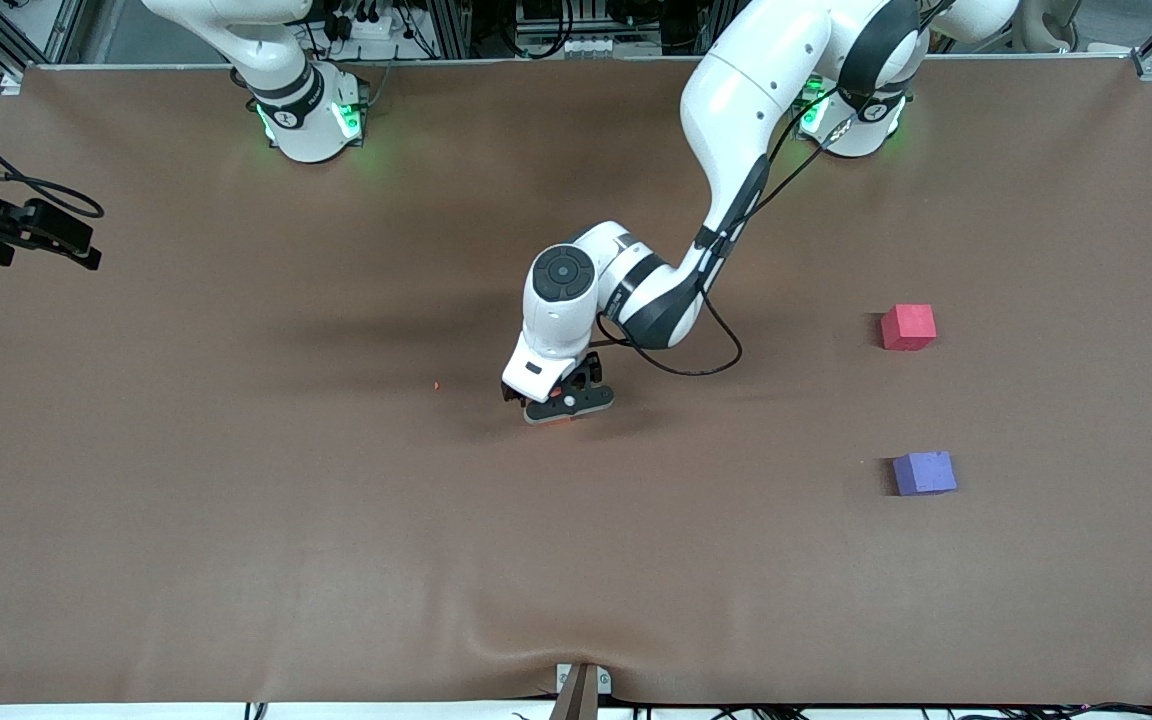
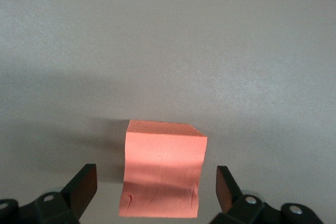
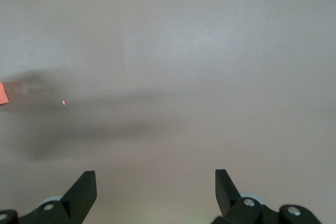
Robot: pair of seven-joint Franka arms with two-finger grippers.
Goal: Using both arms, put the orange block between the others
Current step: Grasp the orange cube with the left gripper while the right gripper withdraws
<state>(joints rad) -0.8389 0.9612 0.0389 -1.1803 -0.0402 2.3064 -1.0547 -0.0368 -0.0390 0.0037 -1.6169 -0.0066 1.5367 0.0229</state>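
Nearest the front camera: purple cube [image 1: 924, 472] at about 4 o'clock on the table [image 1: 236, 520], toward the left arm's end. Farther: left gripper [image 1: 564, 400] low at table centre, fingers [image 2: 84, 186] spread wide with a gap each side of the orange block [image 2: 163, 174], which sits flat on the cloth between them, not yet pinched; only a sliver of orange visible under the gripper from the front. Farther again: pinkish-red cube [image 1: 908, 326] at about 3 o'clock, well apart from the purple one. Right gripper [image 3: 156, 190] also spread, holding nothing, waiting over bare cloth; visible at the left edge of the front view. To do well: close squarely on the two flat side faces, centred, gently on the soft foam, then lift straight. Count: three cubes, one per colour; two arms; one tiny orange speck [image 1: 435, 385] on the cloth beside the block.
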